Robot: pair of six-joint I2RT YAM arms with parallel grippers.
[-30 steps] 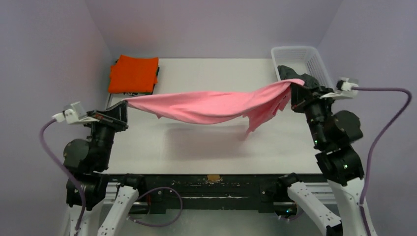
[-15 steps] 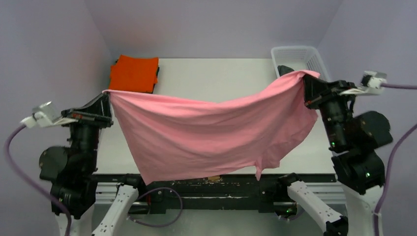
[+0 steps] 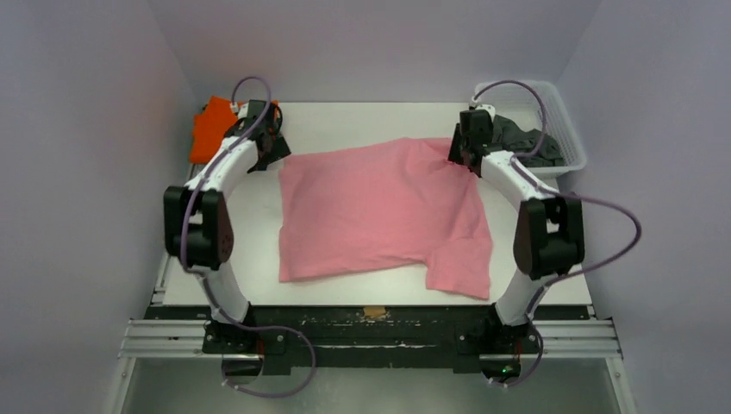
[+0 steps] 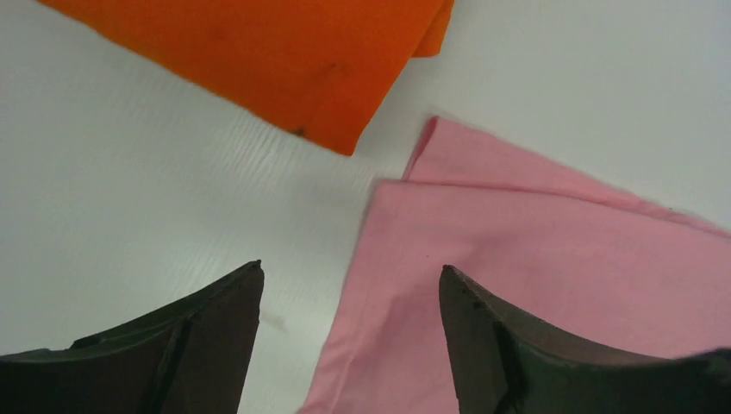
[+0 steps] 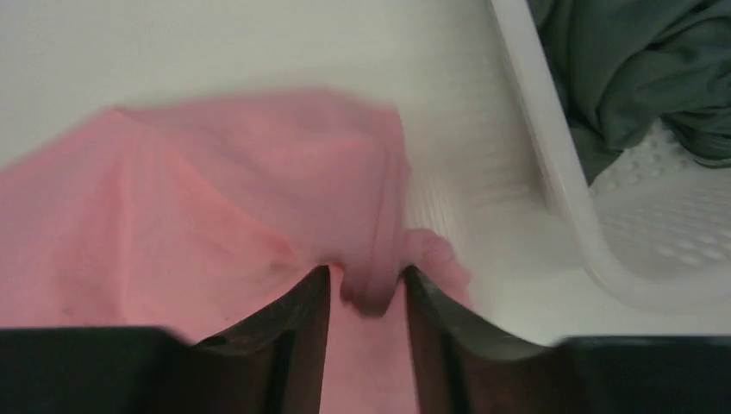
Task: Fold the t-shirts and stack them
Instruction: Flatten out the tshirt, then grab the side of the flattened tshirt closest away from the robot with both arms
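The pink t-shirt (image 3: 384, 211) lies spread flat in the middle of the table. My left gripper (image 3: 276, 153) hovers over its far left corner, jaws open (image 4: 351, 272), with pink cloth (image 4: 534, 250) beneath and nothing held. My right gripper (image 3: 454, 153) sits at the far right corner with its jaws parted (image 5: 366, 274). A loose ridge of pink cloth (image 5: 259, 198) stands between its fingertips. A folded orange t-shirt (image 3: 211, 129) rests at the far left, also in the left wrist view (image 4: 259, 52). Dark green t-shirts (image 3: 521, 136) lie in the basket.
The white mesh basket (image 3: 565, 129) stands at the far right corner, its wall (image 5: 560, 172) close beside my right gripper. Both arms reach forward along the shirt's two sides. Bare table (image 3: 371, 116) shows beyond the pink shirt.
The pink shirt hung stretched in the air between both shut grippers. Both arms have swung forward and laid it flat on the table, and both grippers have opened.
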